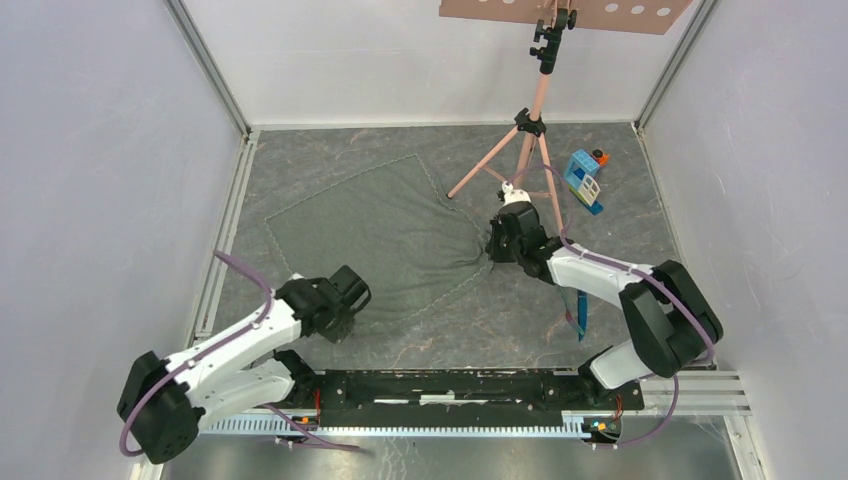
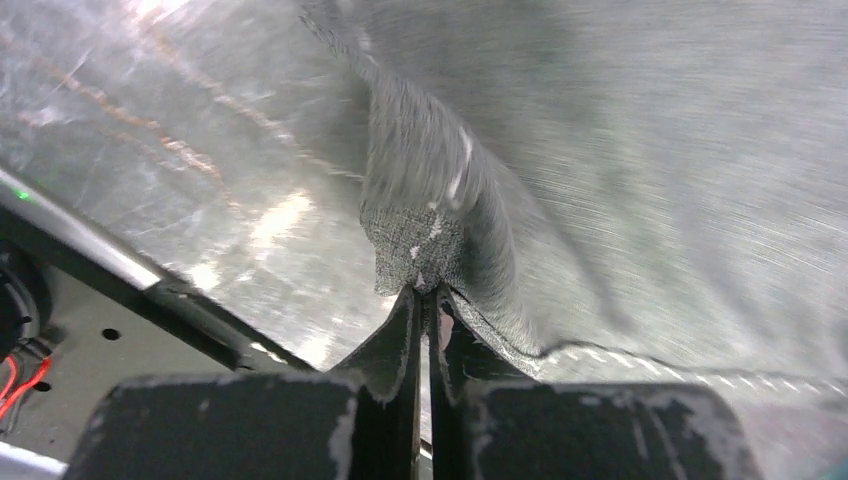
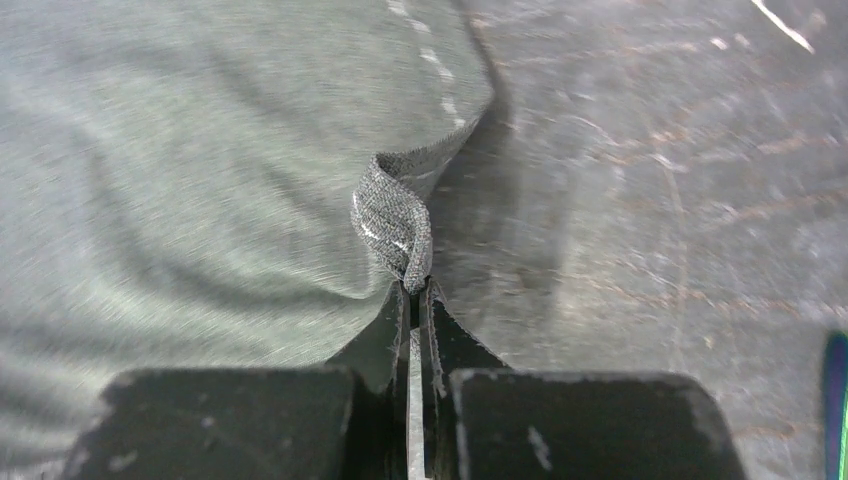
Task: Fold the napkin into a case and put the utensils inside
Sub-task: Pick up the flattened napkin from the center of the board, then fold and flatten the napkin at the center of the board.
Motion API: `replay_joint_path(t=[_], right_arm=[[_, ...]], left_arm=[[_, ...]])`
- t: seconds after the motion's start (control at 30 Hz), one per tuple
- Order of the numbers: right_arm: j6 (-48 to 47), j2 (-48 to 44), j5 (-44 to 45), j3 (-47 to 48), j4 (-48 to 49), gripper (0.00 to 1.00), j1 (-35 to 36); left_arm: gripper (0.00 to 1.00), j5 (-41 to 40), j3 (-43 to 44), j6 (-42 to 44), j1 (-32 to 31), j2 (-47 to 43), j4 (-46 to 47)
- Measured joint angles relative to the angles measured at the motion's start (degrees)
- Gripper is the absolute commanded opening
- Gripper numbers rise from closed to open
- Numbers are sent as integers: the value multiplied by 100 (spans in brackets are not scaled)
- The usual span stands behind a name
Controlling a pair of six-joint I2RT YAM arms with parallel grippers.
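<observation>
The dark grey napkin (image 1: 380, 235) lies spread as a diamond on the marbled floor, creased toward its right corner. My left gripper (image 1: 340, 322) is shut on the napkin's near corner (image 2: 415, 240), which bunches up above the jaws (image 2: 427, 292). At the right corner my right gripper (image 1: 492, 246) is shut on the napkin, a small fold of cloth (image 3: 392, 220) pinched at its tips (image 3: 415, 285). The blue utensils (image 1: 580, 312) lie on the floor by the right arm, partly hidden under it; a blue-green sliver (image 3: 836, 400) shows in the right wrist view.
A pink tripod (image 1: 520, 150) stands at the back, one leg's foot close to the napkin's far right edge. A blue-and-white toy block house (image 1: 585, 180) sits at the back right. White walls enclose the floor on three sides. A black rail (image 2: 150, 290) runs near the left gripper.
</observation>
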Motion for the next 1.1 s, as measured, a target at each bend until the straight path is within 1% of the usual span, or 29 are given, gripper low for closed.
replay_joint_path(t=[0.1,0.27,0.43,0.57,0.6,0.63,0.73,0.83,0.93,1.0,1.1], right_arm=[[-358,-339,-669,-57,214,0,0],[-678,-1102,-1600,-35,485,0,2],[-763,-1926,-2509,98,793,1,2],[-758,-2747,-3270,310,1141,0,2],[-743,-2946,-3427,365,1270,1,2],[-699,-3202,-3613,402,1480,0,2],[-444,-3943,-4068,411,2234,0,2],[-118,-4529,-4350,391,3047,1,7],[131,-4979,-4450,369,3757,1,24],[175,-5095,-4400,369,4000,1,35],[68,-5034,-3954,367,3722,1,39]], left_arm=[[2,-409,588,529,42,-422,-216],[2,-1088,1941,1786,52,-1174,-289],[2,-1488,3327,3504,52,-1735,-44],[2,-1453,4402,4957,52,-2079,396],[2,-1379,4623,5200,57,-2118,470],[2,-1266,4977,5565,57,-2162,614],[2,-868,5676,6275,59,-2208,914],[2,-334,6273,6870,59,-2208,1152],[2,4,6636,7267,59,-2208,1281],[2,-4,6701,7438,59,-2203,1335],[2,-505,6679,7469,59,-2057,1252]])
